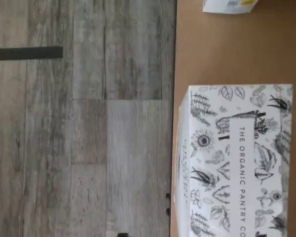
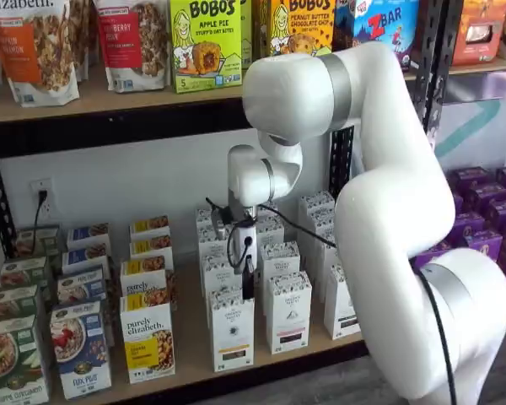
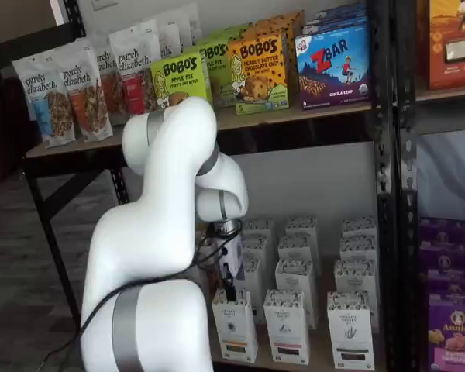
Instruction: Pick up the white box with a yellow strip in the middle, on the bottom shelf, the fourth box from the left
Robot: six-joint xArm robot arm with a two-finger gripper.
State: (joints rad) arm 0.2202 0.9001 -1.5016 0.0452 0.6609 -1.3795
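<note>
My claw (image 2: 248, 283) hangs above white box (image 2: 231, 331) at front of bottom shelf (image 2: 194, 371); fingers side-on, taken as spread wide, nothing held. Step: approach. Next: descend, straddle box top. Triangle-mark carton (image 2: 287, 310) just beside, purely elizabeth box (image 2: 148, 340) on other side: tight clearance.

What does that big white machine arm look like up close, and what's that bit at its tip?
The arm is glossy white, built of fat rounded segments with grey bands at the joints. A thin black cable runs along it. At its tip sits the pincer: a small white body ending in black fingers, with more thin black cable looping beside it.
</note>
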